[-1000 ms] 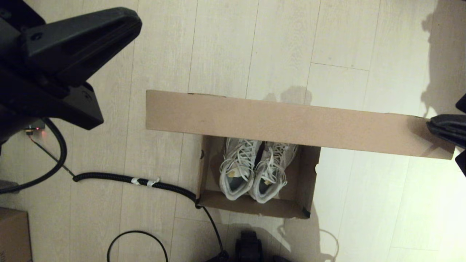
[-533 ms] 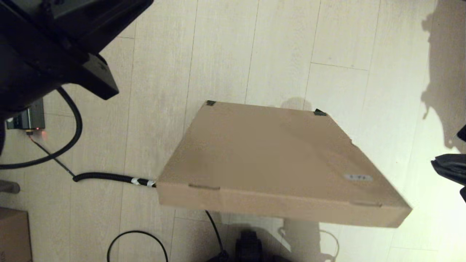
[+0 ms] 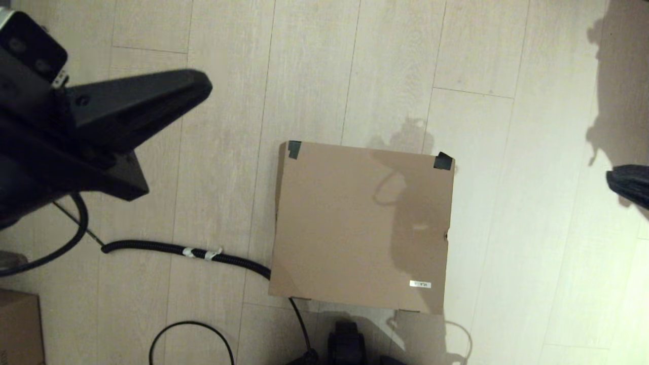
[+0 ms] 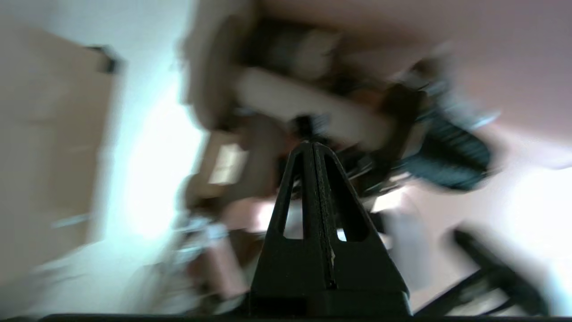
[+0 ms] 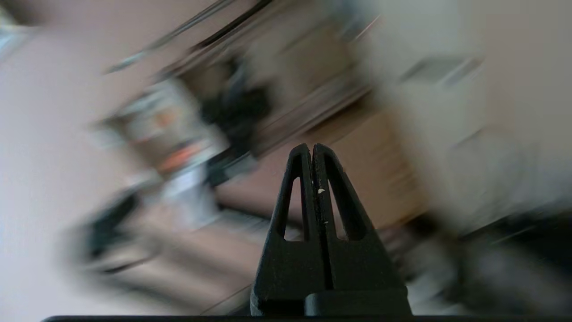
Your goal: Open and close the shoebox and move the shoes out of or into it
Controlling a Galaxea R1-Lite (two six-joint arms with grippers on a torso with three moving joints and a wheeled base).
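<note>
The shoebox [image 3: 362, 225] lies closed on the floor in the middle of the head view, its brown lid flat, with black tape on the two far corners and a small white label near the front right. The shoes are hidden inside it. My left gripper [image 3: 200, 88] hangs raised at the upper left, well clear of the box, its jaws pressed together and empty [image 4: 311, 145]. At the right edge my right gripper [image 3: 616, 181] also stays away from the box, shut on nothing [image 5: 311, 147].
A black corrugated cable [image 3: 187, 252] runs along the floor to the box's front left corner. Another thin black cable [image 3: 190, 329] loops near the front. A smaller brown carton [image 3: 17, 327] sits at the bottom left corner.
The lid, upright a second ago with the shoes showing, has dropped flat and closed the box. The left arm swung about on the left, and the right gripper stayed at the right edge.
</note>
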